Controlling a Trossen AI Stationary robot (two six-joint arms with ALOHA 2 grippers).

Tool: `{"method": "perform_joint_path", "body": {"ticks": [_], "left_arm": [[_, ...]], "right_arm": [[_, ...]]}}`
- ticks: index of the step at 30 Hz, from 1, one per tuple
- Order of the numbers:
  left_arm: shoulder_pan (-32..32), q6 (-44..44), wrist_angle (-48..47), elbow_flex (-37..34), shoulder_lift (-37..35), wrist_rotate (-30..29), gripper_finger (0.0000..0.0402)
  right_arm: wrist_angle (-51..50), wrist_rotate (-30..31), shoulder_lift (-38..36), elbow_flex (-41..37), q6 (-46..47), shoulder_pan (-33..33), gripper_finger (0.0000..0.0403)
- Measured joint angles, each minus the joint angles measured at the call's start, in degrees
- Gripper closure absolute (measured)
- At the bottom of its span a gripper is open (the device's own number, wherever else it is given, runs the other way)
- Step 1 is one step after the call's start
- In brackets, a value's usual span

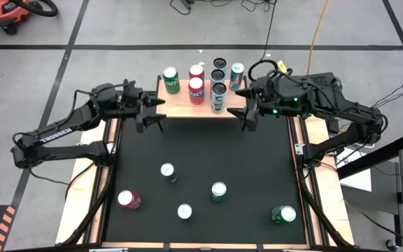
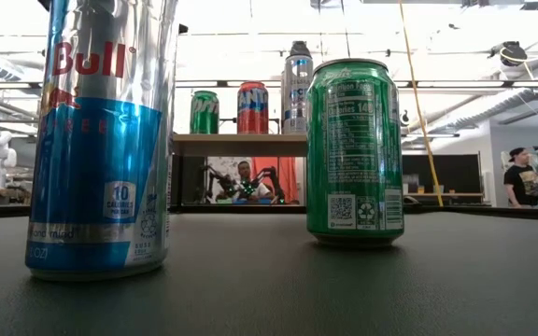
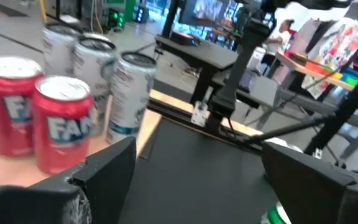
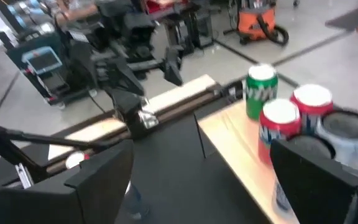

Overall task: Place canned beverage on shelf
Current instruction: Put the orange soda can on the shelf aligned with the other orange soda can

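Seven aluminium cans [image 1: 196,85] crowd the light-wood shelf [image 1: 180,102] at twelve o'clock; both black grippers, left [image 1: 154,114] and right [image 1: 247,115], flank it, released.

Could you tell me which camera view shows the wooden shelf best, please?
The high view: it shows the whole shelf from above with seven cans. The low view shows only its front edge, far off behind two cans. Each wrist view shows one end of it.

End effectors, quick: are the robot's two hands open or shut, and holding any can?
Left end effector: open, holding nothing, near the shelf.
Right end effector: open, holding nothing, at the shelf's other end.
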Motion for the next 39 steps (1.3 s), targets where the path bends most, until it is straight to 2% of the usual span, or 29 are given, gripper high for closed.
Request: {"method": "perform_joint_path", "body": {"ticks": [8,15,21,26,31,39], "left_arm": [[-7.1,-2.7,-8.2,0.0,0.4,-9.4,0.0053],[-9.8,-5.5,-11.7,0.0,0.7,-9.6,0.0053],[-12.9,-5.5,-12.1,0.0,0.7,-9.3,0.0053],[-16.4,-2.8,-8.9,0.0,1.4,-9.4,0.0053],[-18.8,0.2,-7.0,0.0,2.8,-12.5,0.0053],[-20.8,-7.1,-5.5,0.0,5.7,-20.6,0.0053]], "right_arm": [[-7.8,-0.6,0.0,0.0,3.9,0.1,0.0046],[-9.1,-5.1,0.0,0.0,6.5,0.2,0.0046],[-15.1,-8.5,0.0,0.0,7.5,0.2,0.0046],[-20.2,-12.2,-0.4,0.0,5.8,0.2,0.0046],[-24.3,-16.5,-1.0,0.0,3.0,0.2,0.0046],[-26.4,-23.1,-1.7,0.0,-4.0,0.2,0.0046]]}}
